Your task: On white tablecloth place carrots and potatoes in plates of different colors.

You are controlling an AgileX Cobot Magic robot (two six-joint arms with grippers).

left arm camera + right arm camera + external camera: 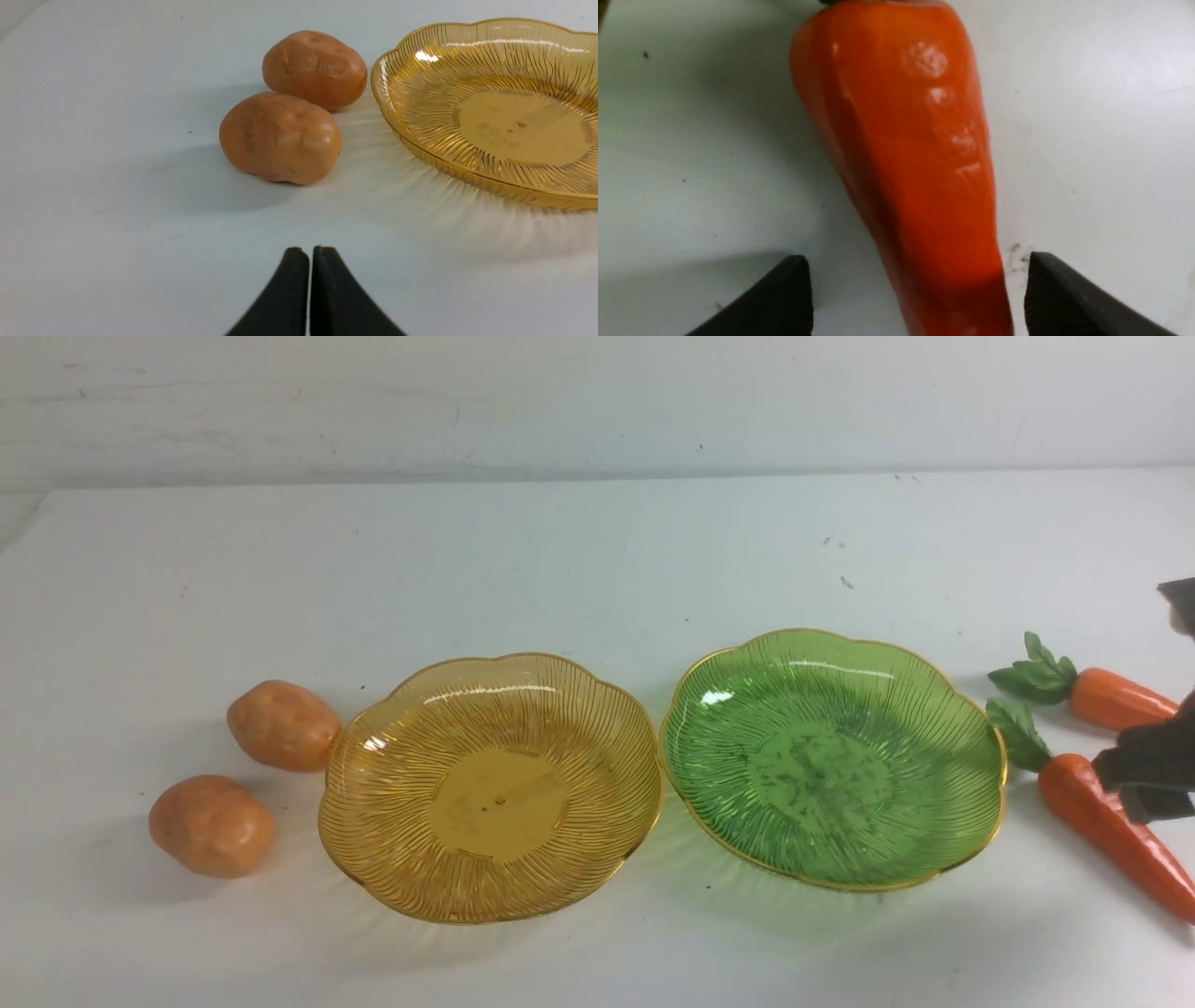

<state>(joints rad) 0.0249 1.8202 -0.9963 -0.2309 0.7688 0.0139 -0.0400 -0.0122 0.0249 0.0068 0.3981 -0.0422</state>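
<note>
**White cloth, two empty plates, a first carrot about to be taken**

The counter is covered by the white tablecloth [597, 551], which has a few dark specks, and a pale wall [597, 401] stands behind it. From the front I see the amber plate [392, 840] and the green plate [738, 803] side by side, both empty. The far potato [283, 725] and the near potato [212, 826] lie on the cloth just beside the amber plate. The far carrot [1120, 698] and the near carrot [1102, 831] lie beside the green plate, with their leaves toward it. The right gripper [1144, 779] is low over the near carrot, but the picture edge cuts most of it off. The left arm does not show here.

The left wrist view shows the left gripper [303, 254] closed, its fingers pressed together on nothing, over bare cloth. Both potatoes are a little ahead of it.

In the right wrist view the right gripper [917, 261] is wide open, with one finger on each side of the carrot's body, and neither finger seems to touch it. The carrot's leaves and tip are out of the picture.

I judge that the step in hand is the first grasp, since nothing is placed yet. The next move calls for closing squarely on this smooth, tapered body, then lifting it toward a plate, probably the green one because it is nearer.
</note>
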